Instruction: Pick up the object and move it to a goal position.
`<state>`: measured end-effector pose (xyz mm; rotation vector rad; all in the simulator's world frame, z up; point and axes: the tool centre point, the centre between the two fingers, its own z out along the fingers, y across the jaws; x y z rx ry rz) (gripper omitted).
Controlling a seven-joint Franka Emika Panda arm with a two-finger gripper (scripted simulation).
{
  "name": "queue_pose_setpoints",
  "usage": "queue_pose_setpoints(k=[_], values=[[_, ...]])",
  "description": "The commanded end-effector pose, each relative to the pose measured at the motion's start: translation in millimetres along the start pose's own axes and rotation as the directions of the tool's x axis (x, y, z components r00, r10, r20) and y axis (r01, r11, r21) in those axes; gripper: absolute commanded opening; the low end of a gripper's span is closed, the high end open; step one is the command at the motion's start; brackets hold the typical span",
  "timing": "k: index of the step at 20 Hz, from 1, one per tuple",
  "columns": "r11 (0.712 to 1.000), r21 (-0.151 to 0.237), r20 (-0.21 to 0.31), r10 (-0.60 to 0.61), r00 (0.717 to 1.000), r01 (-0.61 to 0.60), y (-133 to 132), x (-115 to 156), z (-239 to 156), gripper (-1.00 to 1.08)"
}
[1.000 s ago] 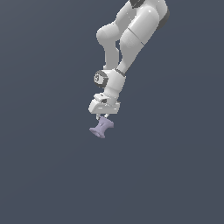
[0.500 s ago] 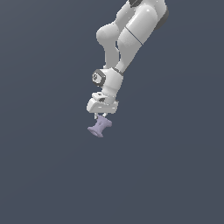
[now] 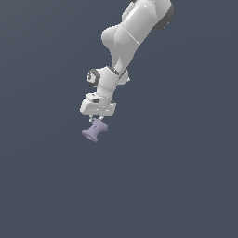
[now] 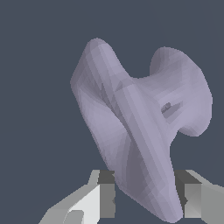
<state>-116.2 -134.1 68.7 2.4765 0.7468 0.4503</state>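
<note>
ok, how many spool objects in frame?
1. The lavender spool sits tilted just below the gripper; in the wrist view its near flange sits between the fingers. Nothing else visible.

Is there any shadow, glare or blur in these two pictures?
Exterior view: sharp, flat grey background, no cast shadow; the white arm has soft shading. Wrist view: the lavender spool fills the frame, faceted, without glare; the gripper is cut by the edge.

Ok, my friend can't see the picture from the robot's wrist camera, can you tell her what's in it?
A pale lavender spool with flared ends and a narrow waist fills most of the picture. The gripper has its two grey fingers on either side of one flared end, holding it. Behind is only plain dark grey-blue.
</note>
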Motion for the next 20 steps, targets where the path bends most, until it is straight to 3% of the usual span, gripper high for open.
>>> queue_pose_setpoints(k=[1, 10, 20], values=[[1.0, -0.001, 0.0, 0.001, 1.0, -0.001, 17.5, -15.6, -0.7, -1.0], [1.0, -0.003, 0.001, -0.001, 1.0, 0.001, 66.4, -56.7, -1.9, -1.0], [1.0, -0.003, 0.001, -0.001, 1.0, 0.001, 83.3, -69.8, -1.7, -1.0]])
